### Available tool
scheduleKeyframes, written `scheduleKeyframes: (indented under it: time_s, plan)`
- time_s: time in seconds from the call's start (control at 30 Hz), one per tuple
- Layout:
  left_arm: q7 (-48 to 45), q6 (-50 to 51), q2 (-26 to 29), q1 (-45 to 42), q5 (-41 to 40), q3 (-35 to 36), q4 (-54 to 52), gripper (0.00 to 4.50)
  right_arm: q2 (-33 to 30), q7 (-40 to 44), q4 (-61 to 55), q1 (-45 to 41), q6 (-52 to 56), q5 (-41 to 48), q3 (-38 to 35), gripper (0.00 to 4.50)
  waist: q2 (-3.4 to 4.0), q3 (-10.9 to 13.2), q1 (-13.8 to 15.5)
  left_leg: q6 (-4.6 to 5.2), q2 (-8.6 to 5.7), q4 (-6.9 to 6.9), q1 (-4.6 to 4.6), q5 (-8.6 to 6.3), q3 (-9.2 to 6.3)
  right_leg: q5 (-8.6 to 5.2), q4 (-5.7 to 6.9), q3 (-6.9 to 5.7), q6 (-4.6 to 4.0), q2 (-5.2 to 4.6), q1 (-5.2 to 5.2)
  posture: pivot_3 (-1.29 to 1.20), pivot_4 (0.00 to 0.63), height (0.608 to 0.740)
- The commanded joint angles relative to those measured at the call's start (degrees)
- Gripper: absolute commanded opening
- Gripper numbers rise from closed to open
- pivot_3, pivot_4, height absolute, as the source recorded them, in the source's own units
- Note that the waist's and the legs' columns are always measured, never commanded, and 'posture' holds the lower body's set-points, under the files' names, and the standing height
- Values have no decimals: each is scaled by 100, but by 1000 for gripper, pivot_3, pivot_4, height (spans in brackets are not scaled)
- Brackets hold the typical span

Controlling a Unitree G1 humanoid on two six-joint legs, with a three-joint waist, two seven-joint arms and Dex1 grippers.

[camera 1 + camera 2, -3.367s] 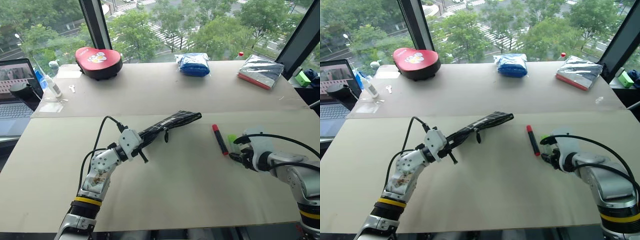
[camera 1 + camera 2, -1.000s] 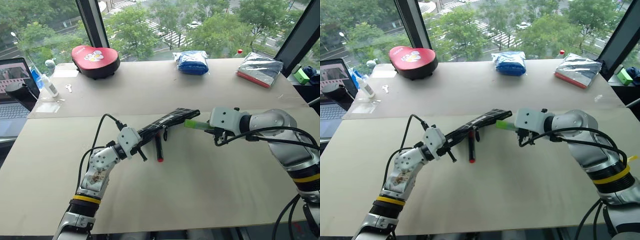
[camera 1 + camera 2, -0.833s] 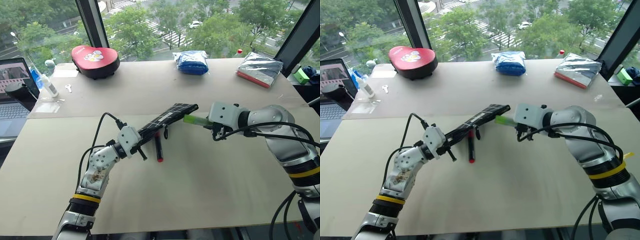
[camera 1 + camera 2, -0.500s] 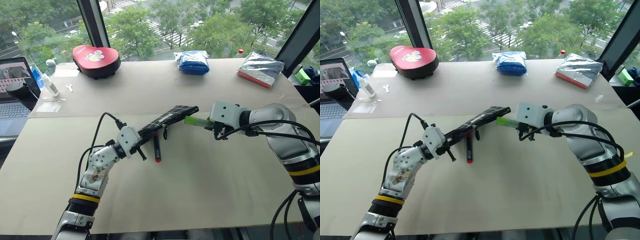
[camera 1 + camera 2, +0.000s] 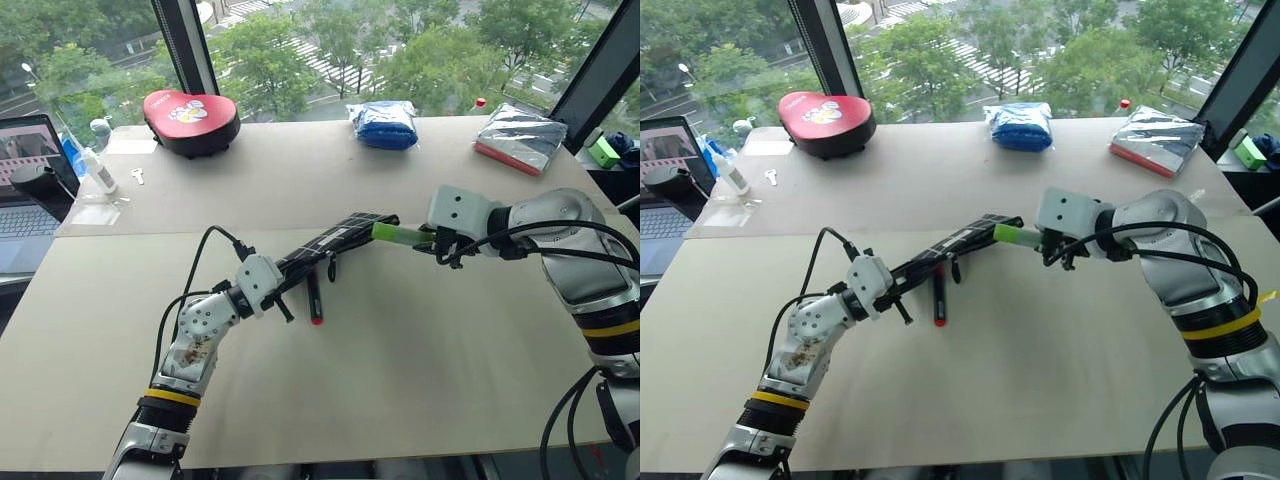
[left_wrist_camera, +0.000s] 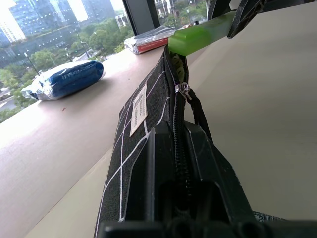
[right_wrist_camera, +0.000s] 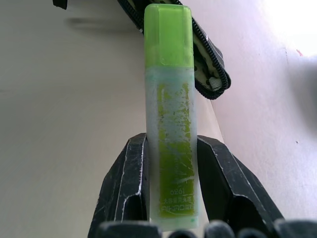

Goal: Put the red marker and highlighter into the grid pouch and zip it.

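at the far left edge an open laptop (image 5: 28, 170) sits beside the table (image 5: 420, 370), with a small white bottle (image 5: 97, 172) just next to it on the tabletop, and a red heart-shaped case (image 5: 190, 113) lies further back near the window. closer in, the left gripper (image 5: 268, 282) is pressed together on one end of the grid pouch (image 5: 330, 241), pinching it so the black fabric with white grid lines stretches up and away to the right, lifted off the table at a slant; the left wrist view shows its white label (image 6: 139, 102), the zipper teeth running along the top edge and the black pull cord (image 6: 198, 110) hanging from the slider. under the pouch's middle the red marker (image 5: 315, 298) lies on the table, outside the pouch, partly hidden by it. at the back, a blue packet (image 5: 387, 124) rests near the window. to the right of the pouch, the right gripper (image 5: 437, 241) pinches the highlighter (image 5: 401, 235) by its rear end between both black fingers (image 7: 124, 191), the light green cap pointing left and touching the pouch's raised open end, right at the zipper mouth. a silver packet (image 5: 522, 140) with a red edge lies at the far right back corner.
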Motion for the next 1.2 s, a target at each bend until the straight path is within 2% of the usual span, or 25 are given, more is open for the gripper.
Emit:
scheduleKeyframes:
  time_s: [0.03, 0.6, 0.77, 1.0, 1.2]
  plan:
    - [-13, -163, -8, 3, 1, -2, -102, 0, -50, 45, -33, -200, 0, -30, -132, 1006, 0, 0, 0, 0, 0, 0, 0, 0, 0, 0, 1, 0, 0, 0, -1, 0, 150, 740]
    - [19, -58, -69, -23, -66, 5, -176, 0, 312, -181, -68, -194, -363, -701, 383, 1006, 0, 0, -6, 3, 0, 0, -2, 3, 0, 0, 4, 0, 0, 0, -4, 0, 150, 740]
    - [-13, -71, -92, -74, -77, -16, -114, 0, 693, -354, -282, -315, -1036, -1267, 907, 1006, 0, 0, -18, 9, 0, 0, -3, 9, 1, 0, 8, 0, 0, 0, -11, 0, 150, 740]
    - [-18, -101, -121, -136, -81, -5, -41, 0, 1119, -658, -272, -245, -1667, -1787, 1165, 1006, 0, 0, 6, 9, -4, 4, -3, 10, 0, 1, 9, -2, 0, 0, -12, 0, 150, 740]
    - [-1, -122, -139, -118, -83, -4, -56, 0, 1564, -1619, 350, -377, -2934, -2275, 1226, 1006, 0, 0, -20, 4, -4, 5, -2, 13, 1, 1, 17, -1, -1, 2, -16, 0, 150, 740]
